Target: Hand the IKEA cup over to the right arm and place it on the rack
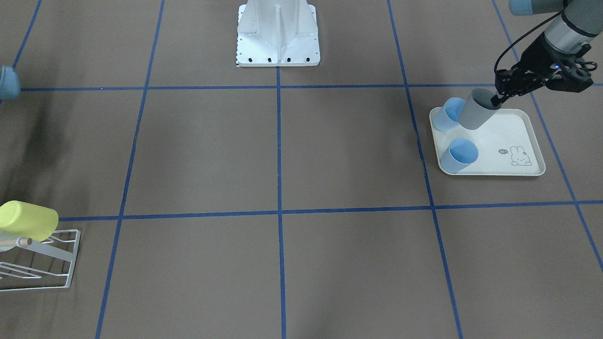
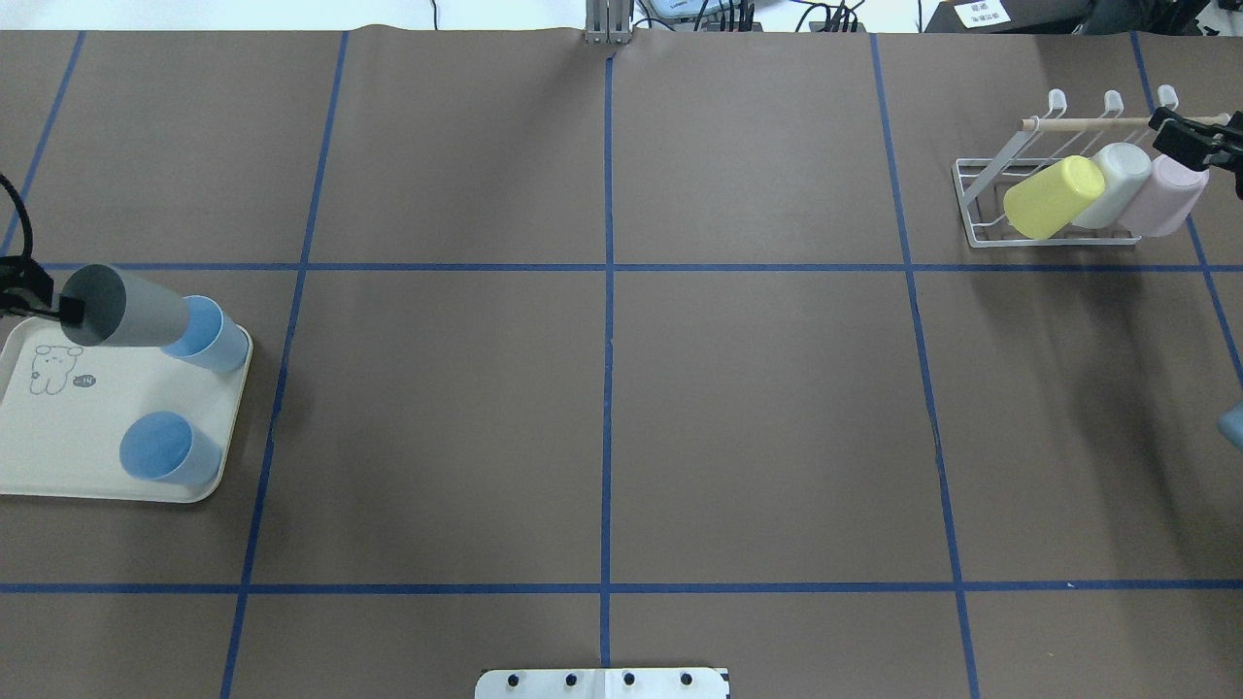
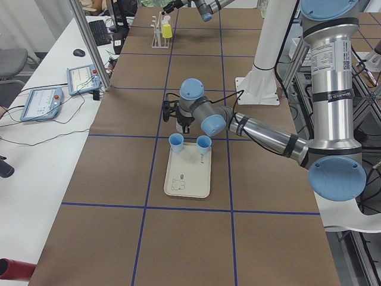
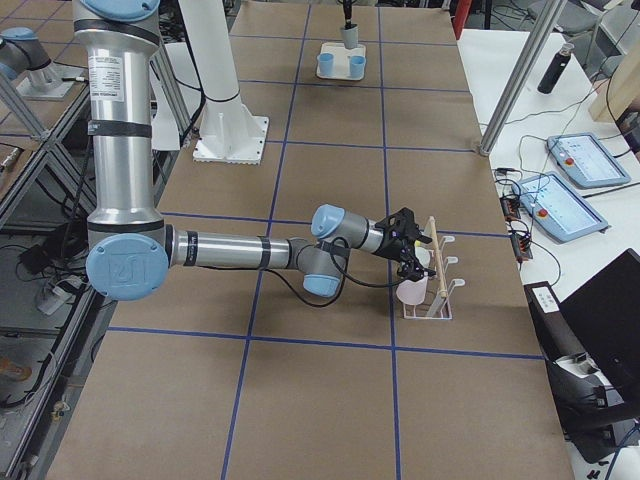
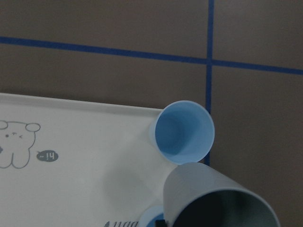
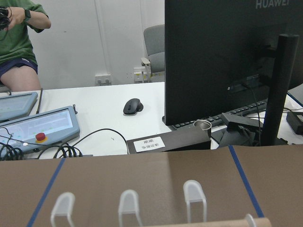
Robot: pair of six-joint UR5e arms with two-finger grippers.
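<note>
My left gripper (image 1: 497,98) is shut on the rim of a grey cup (image 1: 477,109), one finger inside it. The cup hangs tilted over the far corner of the cream rabbit-print tray (image 1: 506,136). In the overhead view the grey cup (image 2: 126,307) covers part of a blue cup (image 2: 209,335). The left wrist view shows its mouth (image 5: 222,201) low and close. The white wire rack (image 2: 971,209) with its wooden dowel (image 2: 1078,123) stands far right. My right gripper (image 2: 1187,139) is open just above a pink cup (image 2: 1177,194) on the rack.
A yellow cup (image 2: 1054,197) and a white cup (image 2: 1117,184) lean on the rack beside the pink one. A second blue cup (image 2: 165,449) stands upright on the tray. The robot's base plate (image 1: 278,35) sits midway along the table's edge. Monitors and pendants lie beyond the rack.
</note>
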